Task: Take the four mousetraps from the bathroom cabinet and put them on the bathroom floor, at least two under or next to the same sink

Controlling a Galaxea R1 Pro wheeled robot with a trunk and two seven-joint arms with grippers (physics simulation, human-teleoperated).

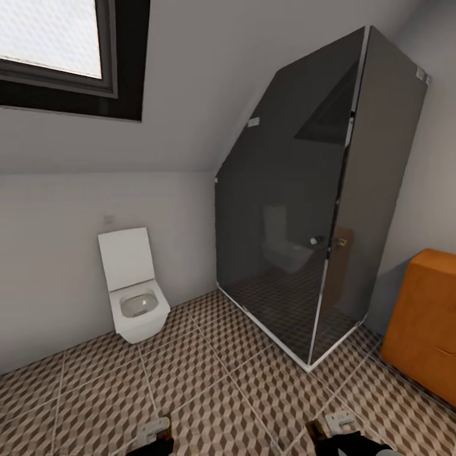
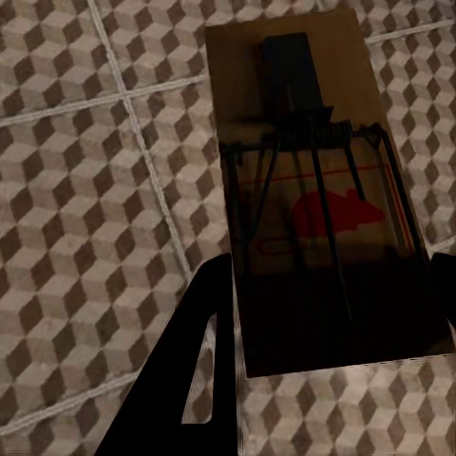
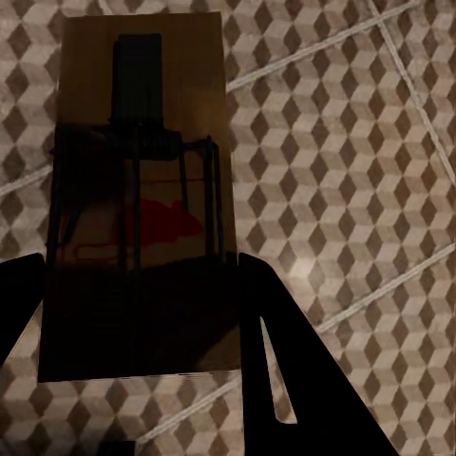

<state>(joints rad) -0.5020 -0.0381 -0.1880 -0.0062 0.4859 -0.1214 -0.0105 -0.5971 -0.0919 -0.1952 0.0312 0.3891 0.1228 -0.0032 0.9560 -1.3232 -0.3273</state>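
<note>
In the left wrist view a tan mousetrap (image 2: pixel 313 190) with dark wires and a red mouse print sits between the dark fingers (image 2: pixel 190 380) of my left gripper (image 2: pixel 323 313), which is shut on it above the cube-patterned bathroom floor (image 2: pixel 85 190). My right gripper (image 3: pixel 142 313) is likewise shut on a second mousetrap (image 3: pixel 142 180), held over the same tiles (image 3: pixel 351 171). Both grippers show low at the head view's bottom edge, left (image 1: pixel 154 437) and right (image 1: pixel 332 430). The orange-brown cabinet (image 1: pixel 424 323) stands at the right. The bathroom sink is out of view.
A white wall-hung toilet (image 1: pixel 134 288) is on the left wall. A dark glass shower enclosure (image 1: pixel 316 215) fills the corner between it and the cabinet. A dark-framed window (image 1: pixel 63 50) sits in the sloped ceiling. Tiled floor (image 1: pixel 221 392) stretches ahead.
</note>
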